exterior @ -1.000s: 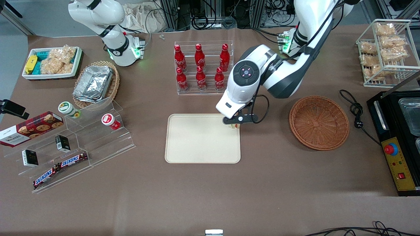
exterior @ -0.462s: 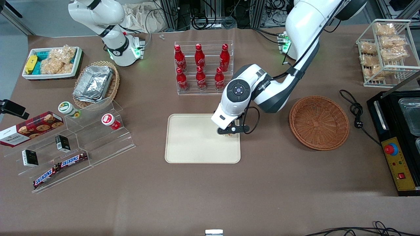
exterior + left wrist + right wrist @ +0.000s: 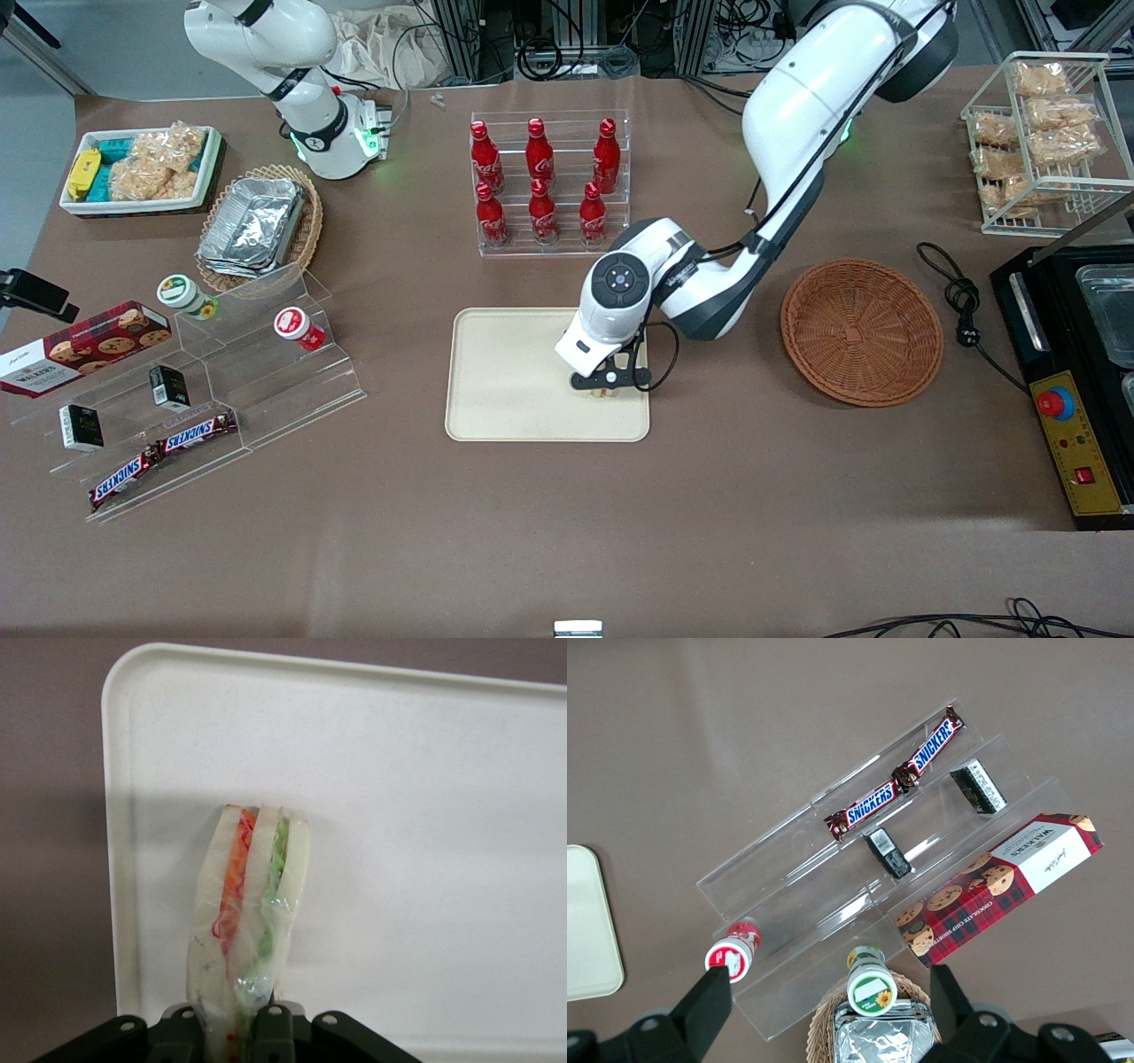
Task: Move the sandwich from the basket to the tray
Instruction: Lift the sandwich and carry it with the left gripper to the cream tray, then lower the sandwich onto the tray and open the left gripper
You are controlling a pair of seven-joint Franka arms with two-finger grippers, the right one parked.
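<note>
My left gripper [image 3: 608,386] is low over the cream-beige tray [image 3: 514,390], near the tray's edge at the working arm's end. It is shut on the sandwich [image 3: 250,904], a plastic-wrapped white wedge with orange-red and green filling. In the left wrist view the gripper [image 3: 237,1036] holds the sandwich upright over the tray [image 3: 425,815]. In the front view only a sliver of the sandwich [image 3: 602,393] shows under the fingers. The round brown wicker basket [image 3: 861,330] lies beside the tray, toward the working arm's end, with nothing in it.
A clear rack of red cola bottles [image 3: 542,186] stands farther from the front camera than the tray. A clear stepped stand with snack bars and cups [image 3: 204,390] lies toward the parked arm's end. A black appliance [image 3: 1076,372] is at the working arm's end.
My left gripper has carried the sandwich from the tray's edge farther from the camera toward the front camera and a little inward, and has come lower over the tray.
</note>
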